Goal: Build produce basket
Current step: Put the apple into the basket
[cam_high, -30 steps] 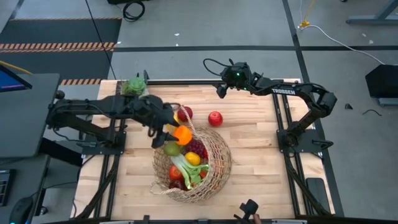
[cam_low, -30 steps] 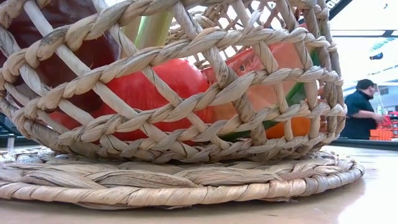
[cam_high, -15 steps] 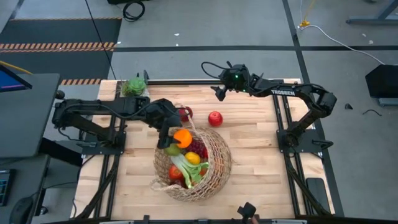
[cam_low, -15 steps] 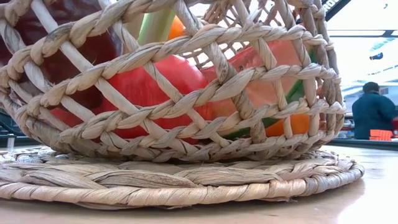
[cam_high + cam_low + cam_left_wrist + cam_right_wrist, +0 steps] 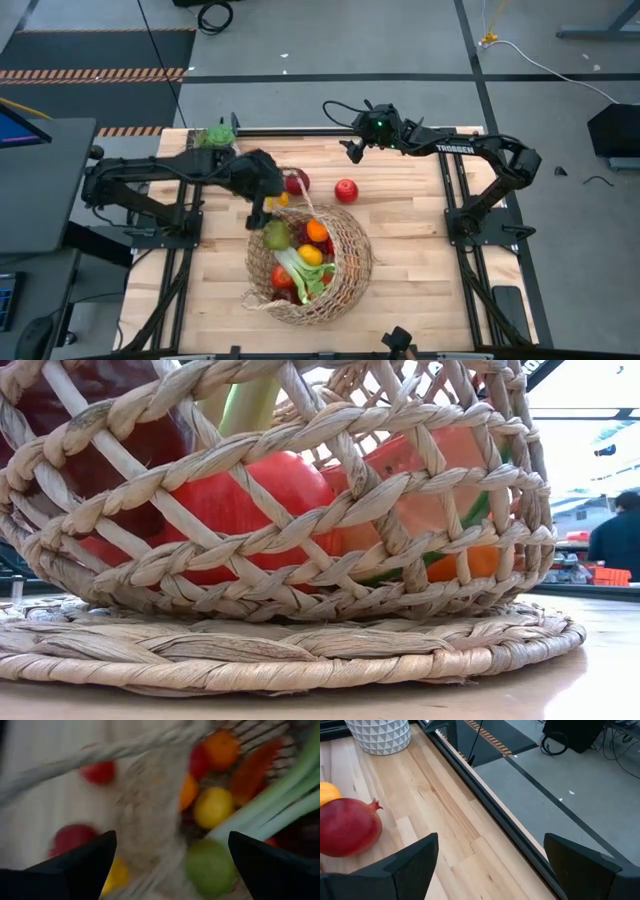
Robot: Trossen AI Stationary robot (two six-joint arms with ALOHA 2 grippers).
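Left pincer [image 5: 262, 203] spread wide, empty, just beside basket [image 5: 352, 268] far rim at mid tabletop [image 5: 400, 270]. Orange [image 5: 317, 231] already among produce inside. Best to lift clear of loop handle [image 5: 296, 186], then fetch red apple [image 5: 346, 190]. Right pincer [image 5: 349, 148] open, parked at far edge.

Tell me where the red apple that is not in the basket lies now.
In the high view the red apple lies on the table just beyond the basket, toward the right gripper.
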